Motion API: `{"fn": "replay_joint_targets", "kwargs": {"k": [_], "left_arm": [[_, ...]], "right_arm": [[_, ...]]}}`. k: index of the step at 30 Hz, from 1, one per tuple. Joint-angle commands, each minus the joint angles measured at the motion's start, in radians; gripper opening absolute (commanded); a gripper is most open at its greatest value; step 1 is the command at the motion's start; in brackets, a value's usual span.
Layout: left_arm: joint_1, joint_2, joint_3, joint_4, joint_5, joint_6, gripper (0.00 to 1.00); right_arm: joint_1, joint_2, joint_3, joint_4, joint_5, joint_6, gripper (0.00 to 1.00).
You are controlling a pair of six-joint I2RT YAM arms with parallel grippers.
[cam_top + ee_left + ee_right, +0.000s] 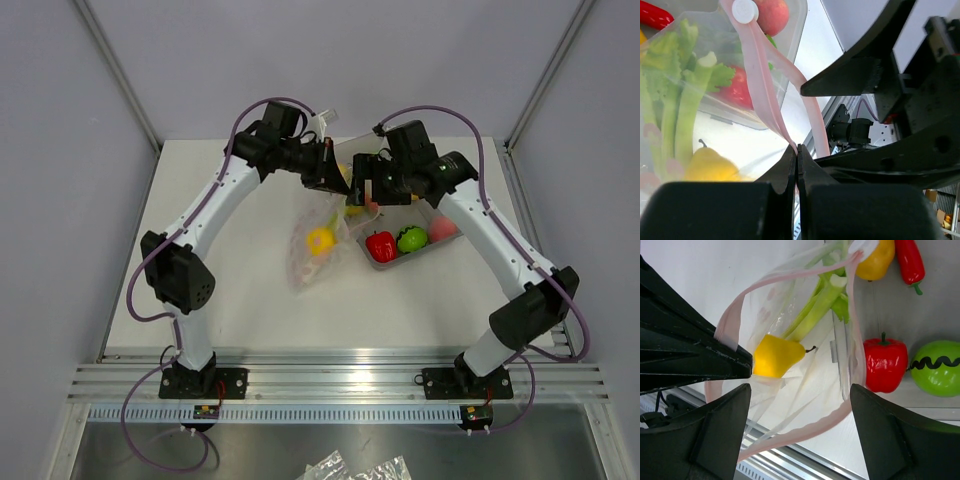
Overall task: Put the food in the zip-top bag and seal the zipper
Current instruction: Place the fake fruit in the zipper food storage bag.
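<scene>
The zip-top bag (315, 245) hangs open between the arms, with a yellow pear (775, 356) and green celery (815, 305) inside. My left gripper (798, 147) is shut on the pink zipper (760, 75) at the bag's mouth and holds it up. My right gripper (800, 390) is open right at the bag's mouth, and the near zipper edge (805, 425) runs between its fingers. A red pepper (885, 364), a green fruit (937, 367), a red chilli (910, 260) and a yellow-orange fruit (875, 260) lie outside the bag.
The grey translucent tray (428, 251) sits right of the bag and holds the red pepper (380, 245), the green fruit (411, 239) and a pink fruit (443, 228). Both grippers meet closely above the bag (350, 180). Plastic wrappers (360, 468) lie below the table's front rail.
</scene>
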Motion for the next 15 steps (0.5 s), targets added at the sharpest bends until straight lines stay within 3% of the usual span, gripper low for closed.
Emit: {"fn": "replay_joint_targets", "kwargs": {"k": [1,5,9,15], "left_arm": [[-0.001,-0.05,-0.004,0.042,0.027,0.004,0.0],[-0.003,-0.05,-0.002,0.044,0.032,0.005,0.0],[0.0,-0.056,-0.01,0.033,0.023,0.016,0.0],[0.016,-0.07,-0.061,0.019,-0.008,0.028,0.0]], "right_arm": [[0.003,-0.083,-0.007,0.045,0.082,0.027,0.86],[-0.012,-0.111,-0.062,0.056,0.136,0.038,0.77],[-0.038,-0.122,-0.086,0.065,0.19,0.065,0.78],[-0.21,-0.163,-0.208,0.198,0.178,0.119,0.8]]}}
